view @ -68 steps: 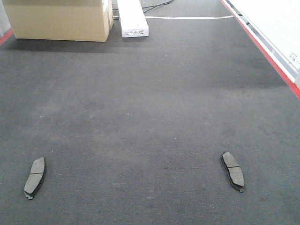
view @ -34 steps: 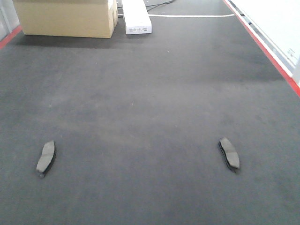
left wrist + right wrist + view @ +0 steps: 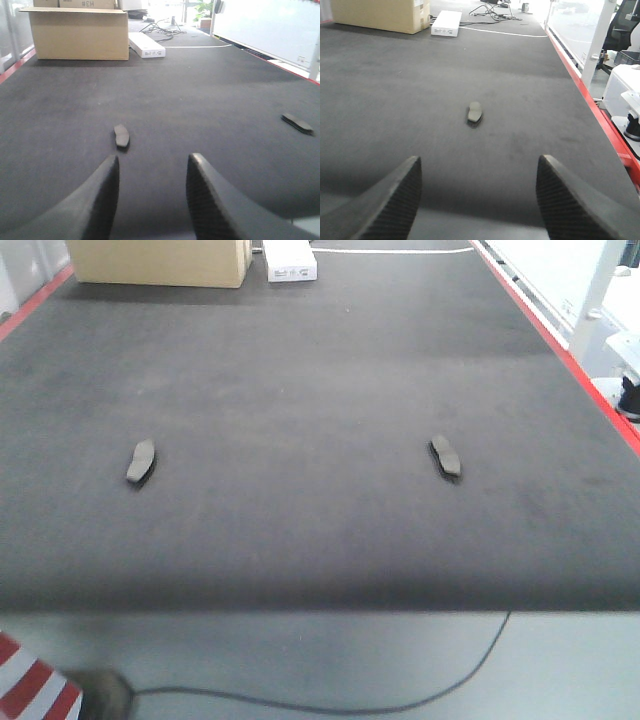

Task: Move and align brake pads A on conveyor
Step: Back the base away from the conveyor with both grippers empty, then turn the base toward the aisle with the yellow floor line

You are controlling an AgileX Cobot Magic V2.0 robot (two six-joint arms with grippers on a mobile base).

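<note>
1. Brake pads A (image 3: 141,462): two show, lying flat on the conveyor (image 3: 300,360), well apart and roughly level. One is toward its left side, the other pad (image 3: 446,457) toward its right.
2. Their far ends lean slightly toward the belt's middle.
3. Left jaws stand moderately apart, holding nothing; the left pad (image 3: 121,136) lies just ahead of the fingers (image 3: 100,195).
4. Right jaws gape wide, empty; the right pad (image 3: 474,112) lies ahead, clear of them.
5. A cardboard box (image 3: 160,260) and a white box (image 3: 291,260) sit at the far end.
6. A red strip (image 3: 560,350) edges the belt's right side.
</note>
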